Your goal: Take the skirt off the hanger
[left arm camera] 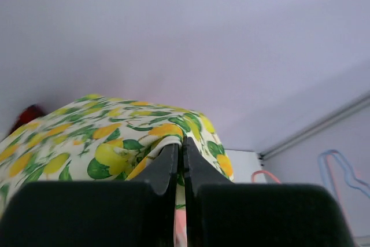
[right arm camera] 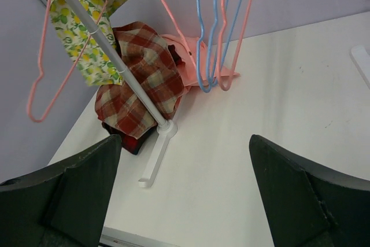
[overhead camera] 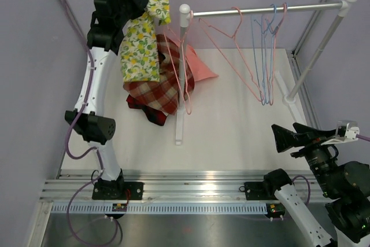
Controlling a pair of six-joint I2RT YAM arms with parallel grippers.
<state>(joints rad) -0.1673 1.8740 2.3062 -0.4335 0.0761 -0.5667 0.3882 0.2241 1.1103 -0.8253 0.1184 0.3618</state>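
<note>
- Black fingers (right arm camera: 75,189) of the right gripper (overhead camera: 281,138) sit at the lower right of the top view, spread wide with nothing between them, high over the white table (overhead camera: 231,131).
- Near the middle of the table stands the white rack post (overhead camera: 181,73), and its flat foot (overhead camera: 178,134) points toward the bottom of the frame.
- Left of the post lies a red plaid garment (overhead camera: 157,91) in a heap, with a pink cloth (overhead camera: 201,66) just behind the post.
- A pink hanger (right arm camera: 39,79) dangles by the post, and its wires cross the hanging skirt in the right wrist view. I cannot tell whether they are joined.
- The lemon-print skirt (overhead camera: 140,50) hangs in the upper left of the top view, above the plaid heap and clear of the table.
- The left gripper (overhead camera: 140,3) is raised at the top left, and its jaws are pinched together on the skirt's upper edge.
- Across the top runs the metal rail (overhead camera: 266,10), carrying two more pink hangers (overhead camera: 234,50) and two blue hangers (overhead camera: 261,56).
</note>
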